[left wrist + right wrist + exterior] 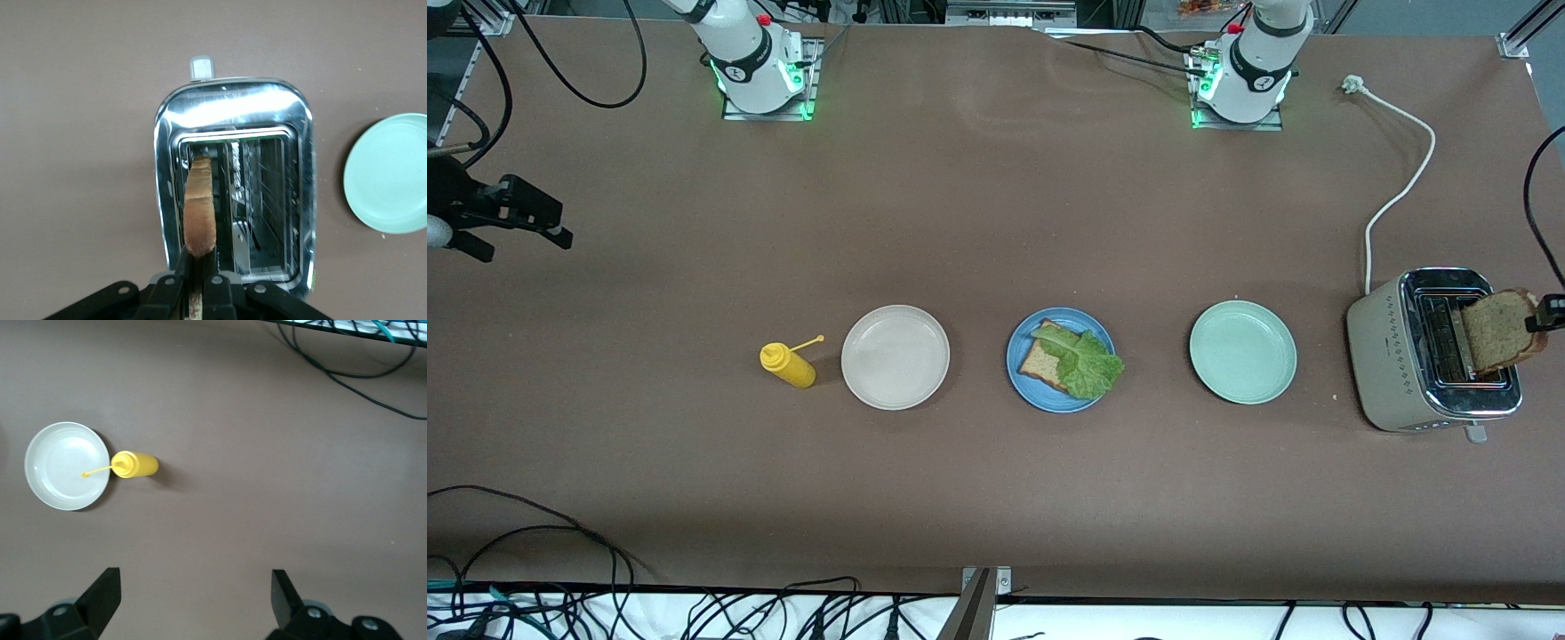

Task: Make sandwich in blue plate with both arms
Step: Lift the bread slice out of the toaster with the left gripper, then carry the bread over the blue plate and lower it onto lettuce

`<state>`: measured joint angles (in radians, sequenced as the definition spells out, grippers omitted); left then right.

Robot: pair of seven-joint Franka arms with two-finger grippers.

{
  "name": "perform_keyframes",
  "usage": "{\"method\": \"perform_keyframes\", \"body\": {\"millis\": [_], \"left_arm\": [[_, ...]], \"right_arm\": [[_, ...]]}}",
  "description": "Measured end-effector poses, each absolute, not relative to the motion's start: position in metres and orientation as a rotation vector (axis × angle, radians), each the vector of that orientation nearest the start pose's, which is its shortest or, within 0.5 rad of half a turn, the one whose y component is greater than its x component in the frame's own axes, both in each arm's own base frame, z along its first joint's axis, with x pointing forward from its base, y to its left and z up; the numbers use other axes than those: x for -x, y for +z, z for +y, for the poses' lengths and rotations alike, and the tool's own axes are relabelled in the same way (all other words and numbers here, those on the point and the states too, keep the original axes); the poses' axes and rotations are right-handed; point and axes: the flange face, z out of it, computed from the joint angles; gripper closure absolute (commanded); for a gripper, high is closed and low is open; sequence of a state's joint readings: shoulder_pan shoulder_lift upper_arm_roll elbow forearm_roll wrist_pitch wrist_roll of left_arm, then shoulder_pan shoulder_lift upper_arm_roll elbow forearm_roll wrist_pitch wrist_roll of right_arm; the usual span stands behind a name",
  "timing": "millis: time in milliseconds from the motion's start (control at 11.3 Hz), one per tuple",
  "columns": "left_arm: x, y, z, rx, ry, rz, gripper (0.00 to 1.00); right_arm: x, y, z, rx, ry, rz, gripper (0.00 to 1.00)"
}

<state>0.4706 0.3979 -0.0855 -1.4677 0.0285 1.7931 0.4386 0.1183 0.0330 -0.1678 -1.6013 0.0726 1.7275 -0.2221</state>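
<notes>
The left gripper (195, 283) is clamped on the top edge of a bread slice (1501, 329) standing on edge in the toaster (1383, 351) slot – long axis along the slot. The blue plate (1021, 356), between the white and green plates, carries another slice (1042, 363) under a lettuce leaf (1089, 364). The right gripper (193, 597) waits wide open, holding nothing, over bare desk (996, 222).

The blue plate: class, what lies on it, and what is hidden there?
On the blue plate lies one bread slice, with a lettuce leaf on top of it. The leaf covers part of the slice; anything under the bread cannot be seen.
</notes>
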Motion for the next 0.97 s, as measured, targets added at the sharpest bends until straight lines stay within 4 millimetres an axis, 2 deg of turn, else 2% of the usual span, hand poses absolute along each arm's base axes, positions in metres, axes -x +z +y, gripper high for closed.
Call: {"method": "perform_keyframes", "body": {"millis": [177,266,355,443,532,709,975], "left_arm": [[-0.604,0.499,0.245,3.163,0.102,0.116,1.0],[-0.601,0.524,0.231,3.162,0.103,0.146,1.0],[-0.602,0.543,0.212,3.16,0.102,0.193,1.0],[-0.607,0.553,0.188,3.159,0.106,0.254,1.0],[-0.614,0.556,0.158,3.159,0.116,0.333,1.0],[-0.628,0.554,0.086,3.161,0.13,0.458,1.0],[-0.637,0.539,-0.018,3.251,0.182,0.414,1.0]], "right_arm": [[-0.577,0.605,-0.036,3.093,-0.146,-0.22,0.0],[-0.577,0.605,-0.039,3.105,-0.144,-0.218,0.0],[-0.577,0.605,-0.038,3.115,-0.141,-0.224,0.0],[-0.577,0.605,-0.038,3.122,-0.141,-0.228,0.0],[-0.577,0.606,-0.039,3.126,-0.142,-0.227,0.0],[-0.574,0.607,-0.041,3.129,-0.114,-0.225,0.0],[-0.572,0.608,-0.041,3.15,-0.084,-0.236,0.0]]}}
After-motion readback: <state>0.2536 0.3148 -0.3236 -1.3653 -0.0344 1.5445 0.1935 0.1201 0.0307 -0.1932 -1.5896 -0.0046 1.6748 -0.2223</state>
